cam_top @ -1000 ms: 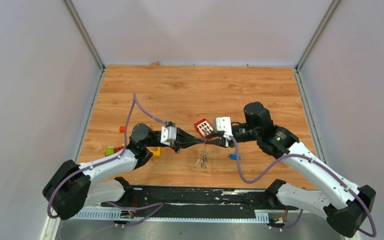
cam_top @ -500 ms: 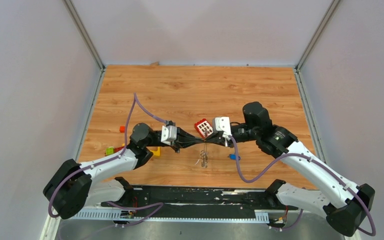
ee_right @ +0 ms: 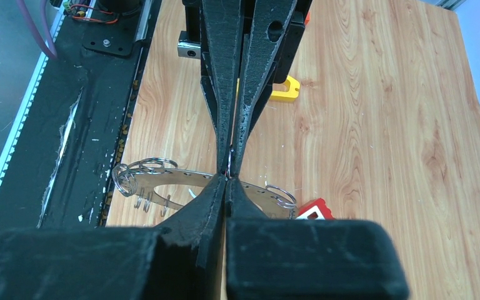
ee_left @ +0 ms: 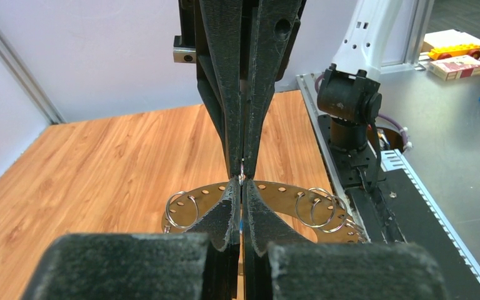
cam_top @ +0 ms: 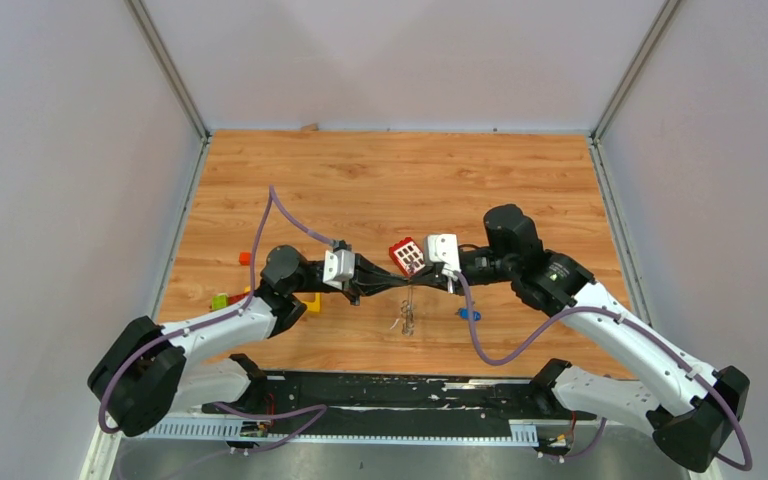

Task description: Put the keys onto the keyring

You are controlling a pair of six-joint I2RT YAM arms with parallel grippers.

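Overhead: the left gripper [cam_top: 403, 283] and right gripper [cam_top: 418, 285] are meeting tip to tip, both clenched. The large thin grey metal keyring [cam_top: 405, 320] is hanging just beneath. A tiny blue-headed key [cam_top: 468, 314] is lying on the wooden table [cam_top: 360, 190].

Left wrist: its fingers [ee_left: 225, 212] are apparently pinching the keyring's perforated rim.

Right wrist: what its fingers [ee_right: 206, 200] are gripping is unclear.

The ring is probably being steadied; next, the key needs collecting.

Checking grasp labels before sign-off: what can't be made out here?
Wrist views: whether anything is pinched where the left gripper and right gripper meet; tiny, covered by fingertips.
Wrist views: the keyring middle, behind the near fingers.
Top view: keyring too small to tell held or lying.
Blue key: a speck in top view, blade unreadable.
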